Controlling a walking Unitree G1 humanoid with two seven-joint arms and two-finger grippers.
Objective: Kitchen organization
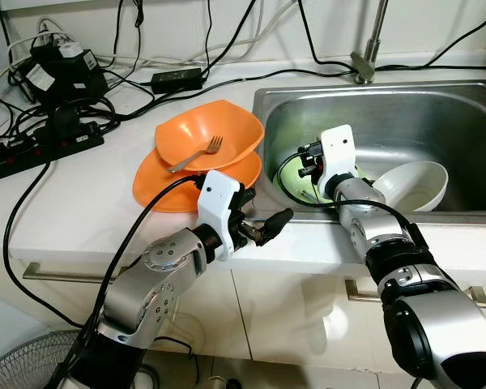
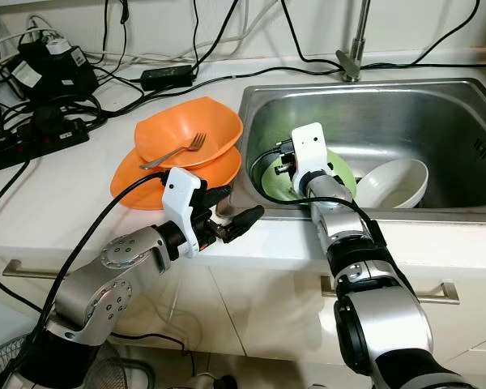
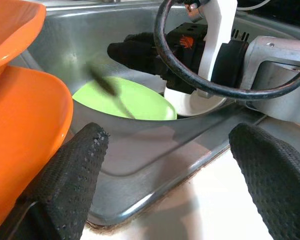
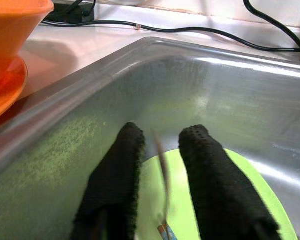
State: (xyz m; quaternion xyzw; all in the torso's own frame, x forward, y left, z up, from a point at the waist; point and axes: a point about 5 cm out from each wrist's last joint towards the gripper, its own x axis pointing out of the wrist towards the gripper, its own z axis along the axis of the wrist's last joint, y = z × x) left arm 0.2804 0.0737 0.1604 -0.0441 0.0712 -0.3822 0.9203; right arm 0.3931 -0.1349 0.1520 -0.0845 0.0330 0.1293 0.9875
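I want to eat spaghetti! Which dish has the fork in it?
The orange bowl on the counter, stacked on the orange plate. The green plate and white bowl sit in the sink.

I'm looking down at a white countertop [image 1: 81,203] that is carrying a steel sink [image 1: 437,105] set into its right half. An orange plate [image 1: 158,188] is lying directly on the counter just beside the sink's left rim, and an orange bowl [image 1: 219,130] is sitting on that plate with a fork [image 1: 196,154] resting inside. Toward the back left, a black power strip [image 1: 40,150] and a black adapter [image 1: 176,79] are lying on the surface among tangled black cables [image 1: 32,182]. The faucet base [image 1: 363,66] is standing on the counter behind the sink.
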